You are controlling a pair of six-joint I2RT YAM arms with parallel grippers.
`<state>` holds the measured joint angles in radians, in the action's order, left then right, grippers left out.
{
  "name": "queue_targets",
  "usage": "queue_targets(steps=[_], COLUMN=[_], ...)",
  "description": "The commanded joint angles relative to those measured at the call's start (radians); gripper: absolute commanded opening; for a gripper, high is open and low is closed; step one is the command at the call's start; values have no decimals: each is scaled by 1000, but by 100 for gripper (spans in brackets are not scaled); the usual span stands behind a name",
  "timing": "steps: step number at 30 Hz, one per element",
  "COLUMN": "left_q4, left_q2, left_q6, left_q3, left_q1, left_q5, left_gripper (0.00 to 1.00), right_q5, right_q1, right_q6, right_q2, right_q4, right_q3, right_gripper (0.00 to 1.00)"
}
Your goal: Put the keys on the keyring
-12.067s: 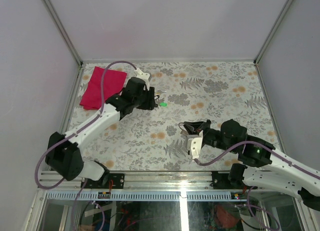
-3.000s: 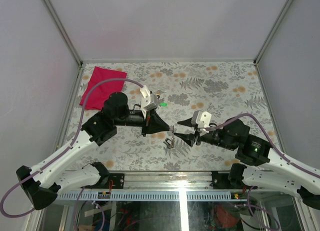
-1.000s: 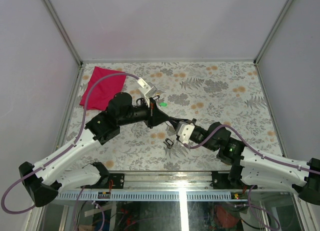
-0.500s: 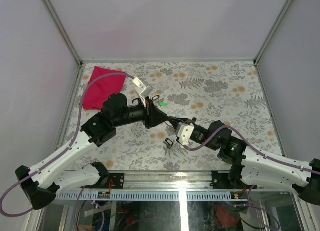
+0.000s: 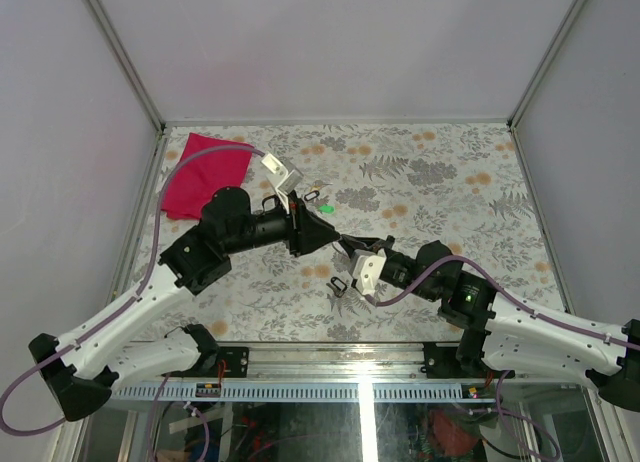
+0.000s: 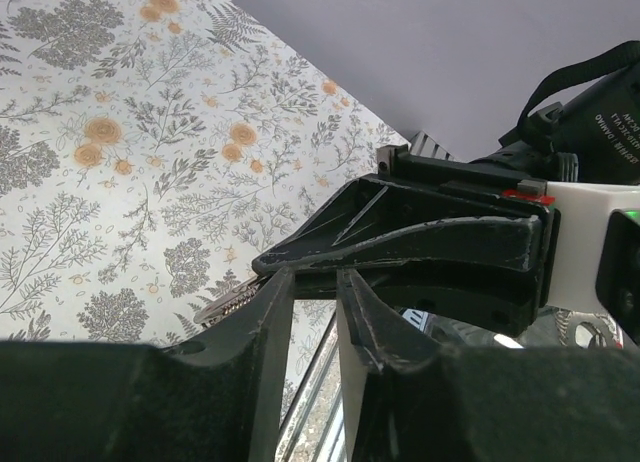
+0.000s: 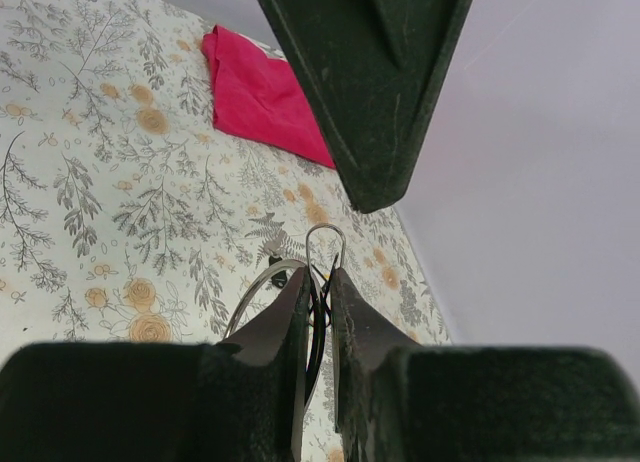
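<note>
My right gripper (image 5: 348, 245) (image 7: 318, 280) is shut on the keyring (image 7: 258, 292). A small silver loop (image 7: 326, 240) and thin black key heads stick out between its fingers. My left gripper (image 5: 334, 237) (image 6: 313, 280) points at it tip to tip. Its fingers stand a narrow gap apart and hold nothing between them. A key's toothed silver shaft sticks out to the left. The left finger (image 7: 372, 82) fills the top of the right wrist view. One loose key (image 5: 338, 285) lies below the grippers. Another key (image 5: 312, 195) lies near the green piece (image 5: 326, 209).
A red cloth (image 5: 205, 172) (image 7: 262, 97) lies at the far left corner of the flowered table (image 5: 450, 182). White walls with metal frame rails close the table on three sides. The arm bases and a rail (image 5: 330, 357) run along the near edge.
Over twelve seconds my left gripper came from the keys by the green piece to meet the right gripper at mid-table. In the last second both grippers only shifted slightly.
</note>
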<state>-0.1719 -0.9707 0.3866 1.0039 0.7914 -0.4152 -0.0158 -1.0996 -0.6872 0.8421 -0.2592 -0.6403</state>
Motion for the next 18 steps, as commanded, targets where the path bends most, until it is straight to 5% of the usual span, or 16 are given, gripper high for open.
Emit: queue_targets(steps=[1,18], left_q4=[56,51], left_q2=[-11,-64], left_q6=[0,-13], left_q3=[19,16], left_q1=[6,7], left_q5=[-33,-85], left_gripper=[27,25], right_q5=[-17,-44], right_q1=[-7,-6], right_q6=[-20,-25], right_q2=[-31,-38], right_q4=[-47,-76], right_q3=[-61,-54], right_gripper=[0,0])
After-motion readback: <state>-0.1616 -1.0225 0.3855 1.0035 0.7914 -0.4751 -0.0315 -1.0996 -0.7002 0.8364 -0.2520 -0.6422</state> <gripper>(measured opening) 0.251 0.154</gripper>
